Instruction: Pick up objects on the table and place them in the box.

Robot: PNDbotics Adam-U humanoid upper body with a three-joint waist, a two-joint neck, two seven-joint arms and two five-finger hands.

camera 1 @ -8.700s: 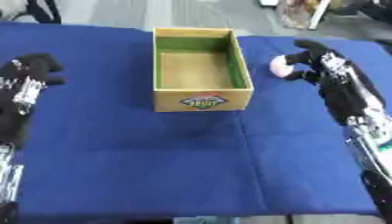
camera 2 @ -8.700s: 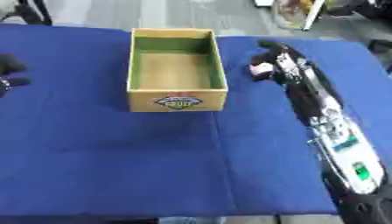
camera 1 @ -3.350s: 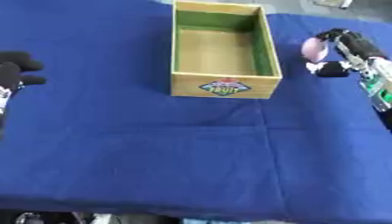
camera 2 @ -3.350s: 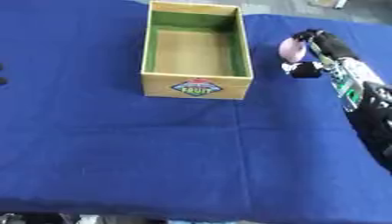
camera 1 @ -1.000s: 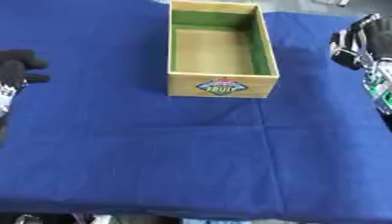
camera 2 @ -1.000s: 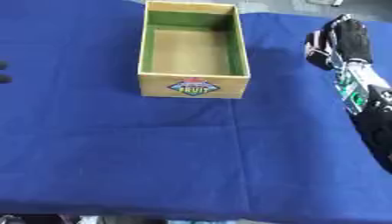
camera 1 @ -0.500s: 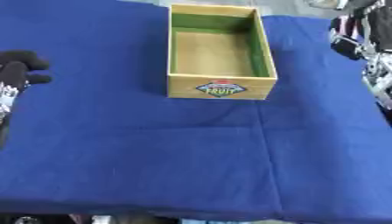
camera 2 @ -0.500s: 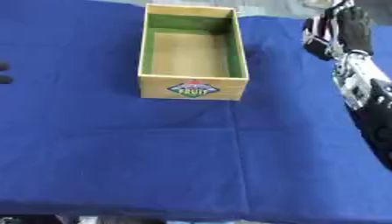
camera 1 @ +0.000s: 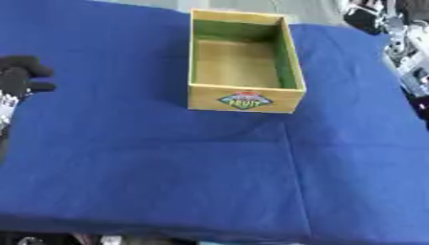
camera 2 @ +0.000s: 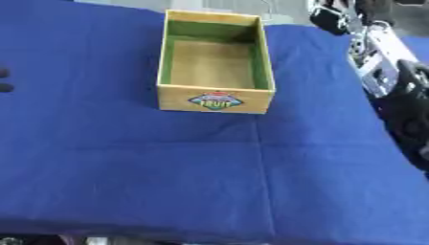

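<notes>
Twin head-mounted eyes, steeply downward, both over box [camera 1: 243, 72] and table [camera 1: 167, 167].

Black left hand [camera 1: 21, 76]; right arm [camera 2: 381, 57] black with silver segments

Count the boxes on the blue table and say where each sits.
1. The wooden box stands open and empty on the far middle of the blue table. No other box shows.

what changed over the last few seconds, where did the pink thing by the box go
The right hand, which was closed on the pale pink round object beside the wooden box, has lifted up and back to the table's far right corner; the object no longer shows. The box is empty as before, and the left hand hovers over the left edge of the blue cloth.
</notes>
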